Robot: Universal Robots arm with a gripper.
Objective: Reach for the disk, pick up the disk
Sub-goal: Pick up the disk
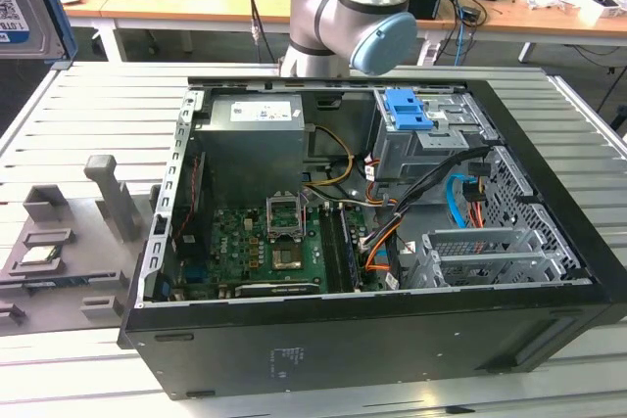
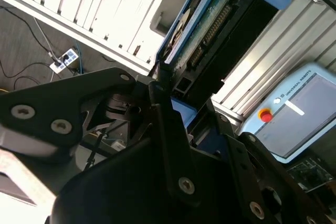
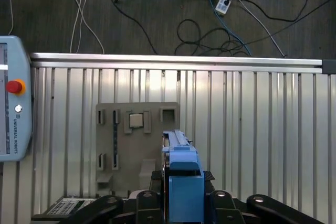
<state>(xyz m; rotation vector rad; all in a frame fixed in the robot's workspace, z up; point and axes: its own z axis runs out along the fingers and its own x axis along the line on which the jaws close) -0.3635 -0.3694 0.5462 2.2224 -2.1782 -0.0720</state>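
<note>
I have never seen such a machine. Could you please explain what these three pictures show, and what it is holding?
The machine is a robot arm with a gripper, a kind of clamp. The exterior view is taken from off the arm: an open computer case lies on a slatted metal table, beside a grey fixture. Both wrist views come from cameras on the arm. They show the gripper closed on the disk, a hard drive with blue rails, held above the table.

Bright overhead light glares off the worktop in the exterior view, the case lies shadowed inside, and the gripper looks dark in the second wrist view.
</note>
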